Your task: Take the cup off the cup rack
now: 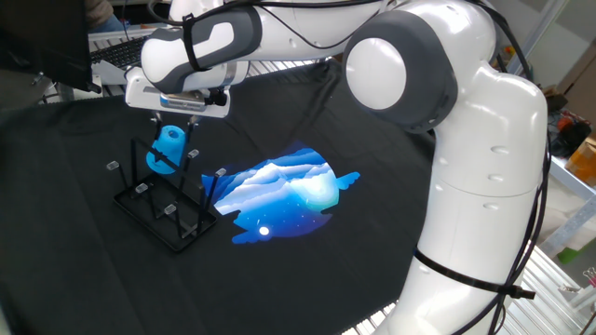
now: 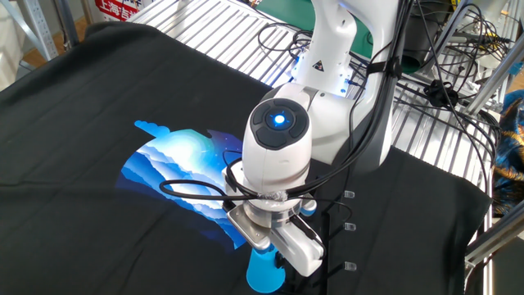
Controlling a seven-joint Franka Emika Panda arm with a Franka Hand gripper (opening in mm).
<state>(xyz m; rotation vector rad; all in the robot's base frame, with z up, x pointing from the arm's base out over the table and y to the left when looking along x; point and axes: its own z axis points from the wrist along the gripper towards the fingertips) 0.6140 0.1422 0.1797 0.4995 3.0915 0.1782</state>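
Note:
The sky-blue cup (image 1: 169,150) hangs tilted on a peg at the back of the black wire cup rack (image 1: 166,207). My gripper (image 1: 174,127) comes down from above, with its fingers on either side of the cup's upper end, closed on it. In the other fixed view the cup (image 2: 263,271) shows at the bottom edge, below the white hand, and the gripper (image 2: 282,260) is mostly hidden by the wrist. Only a few grey-capped pegs of the rack (image 2: 350,230) show there.
A black cloth with a blue and white print (image 1: 284,192) covers the table, to the right of the rack. The arm's big white base (image 1: 484,186) stands at the right. Metal grating and cables (image 2: 426,98) lie behind the table.

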